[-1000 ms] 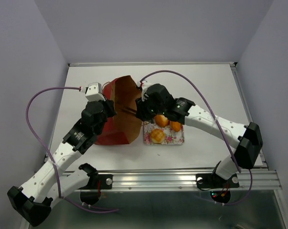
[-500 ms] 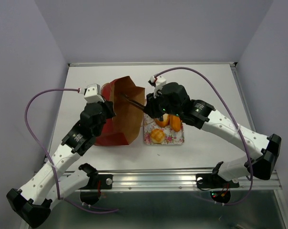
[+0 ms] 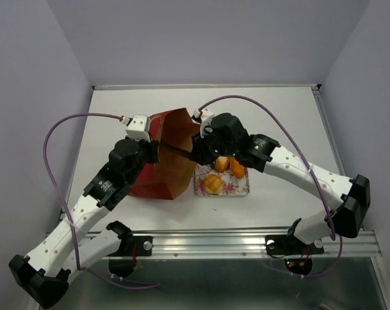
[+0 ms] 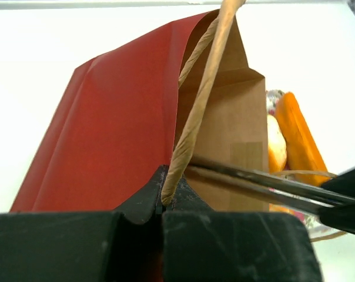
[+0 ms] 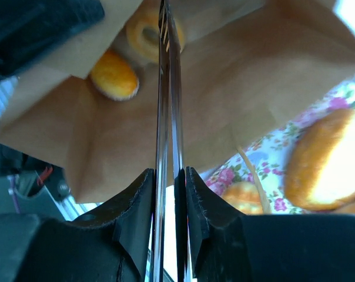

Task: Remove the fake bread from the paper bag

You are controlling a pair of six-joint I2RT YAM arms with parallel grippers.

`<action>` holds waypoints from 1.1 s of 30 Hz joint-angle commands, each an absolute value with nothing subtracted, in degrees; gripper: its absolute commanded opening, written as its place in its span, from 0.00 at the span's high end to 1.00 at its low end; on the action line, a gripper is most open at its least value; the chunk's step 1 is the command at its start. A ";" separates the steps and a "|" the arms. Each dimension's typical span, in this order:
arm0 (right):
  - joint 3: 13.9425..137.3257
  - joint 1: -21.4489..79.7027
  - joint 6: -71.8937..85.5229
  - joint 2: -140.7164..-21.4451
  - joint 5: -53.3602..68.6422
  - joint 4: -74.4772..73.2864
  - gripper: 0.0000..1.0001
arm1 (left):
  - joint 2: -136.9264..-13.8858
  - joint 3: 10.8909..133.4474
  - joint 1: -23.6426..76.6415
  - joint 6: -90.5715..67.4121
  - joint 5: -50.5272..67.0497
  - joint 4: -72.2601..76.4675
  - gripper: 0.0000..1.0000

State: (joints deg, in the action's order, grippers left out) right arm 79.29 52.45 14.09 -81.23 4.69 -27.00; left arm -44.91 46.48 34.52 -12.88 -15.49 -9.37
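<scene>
The paper bag [image 3: 166, 169], red outside and brown inside, lies on its side with its mouth towards the right. My left gripper [image 3: 153, 150] is shut on its cord handle [image 4: 198, 106] and holds the mouth up. My right gripper [image 3: 200, 148] is shut on metal tongs [image 5: 167, 88] whose tips reach into the bag. In the right wrist view a round bun [image 5: 114, 75] and a ring-shaped pastry [image 5: 151, 35] lie inside the bag, beside the tong tips. The tongs are closed and hold nothing.
A floral tray [image 3: 237, 188] sits just right of the bag with a round bun [image 3: 213, 183] and two more orange pastries [image 3: 237, 169] on it. The aluminium rail [image 3: 246, 242] runs along the near table edge.
My left gripper has shifted right with the handle, drawing the bag mouth narrower. My right gripper swung out to the right, then came back, and the tongs now point deeper into the bag.
</scene>
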 commanded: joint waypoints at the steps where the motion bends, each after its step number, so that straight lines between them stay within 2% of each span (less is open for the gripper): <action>1: 79.37 52.12 11.69 -84.11 11.68 -25.31 0.74 | -44.03 49.57 34.72 -3.36 -9.23 -8.16 1.00; 6: 77.44 52.12 11.95 -86.83 15.65 -24.09 0.71 | -44.47 50.01 34.80 -0.35 -7.12 -10.28 1.00; 13: 72.26 52.12 14.50 -86.31 8.97 -19.00 0.70 | -44.30 49.22 34.80 1.58 -8.09 -15.29 1.00; 18: 72.07 52.12 14.76 -87.71 11.86 -15.04 0.59 | -44.82 48.69 34.72 1.84 -8.35 -14.68 1.00; 20: 73.12 52.12 15.12 -88.50 12.39 -14.42 0.45 | -44.91 48.69 34.80 1.85 -8.00 -14.24 1.00; 21: 73.73 52.12 15.20 -89.03 12.22 -14.33 0.42 | -45.00 48.60 34.80 1.85 -7.82 -14.24 1.00; 25: 75.50 52.12 18.36 -91.58 11.34 -13.01 0.40 | -44.82 48.34 34.80 1.32 -6.86 -13.62 1.00; 26: 75.50 52.12 18.54 -92.02 11.69 -12.31 0.33 | -44.82 48.34 34.80 1.23 -6.77 -13.54 1.00; 33: 74.71 52.12 21.79 -95.71 10.02 -5.72 0.33 | -44.82 47.64 34.80 0.53 -5.89 -11.51 1.00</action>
State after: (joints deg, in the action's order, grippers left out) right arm 72.71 52.21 19.66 -95.04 11.11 -14.35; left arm -44.95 47.70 34.57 0.40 -6.98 -14.74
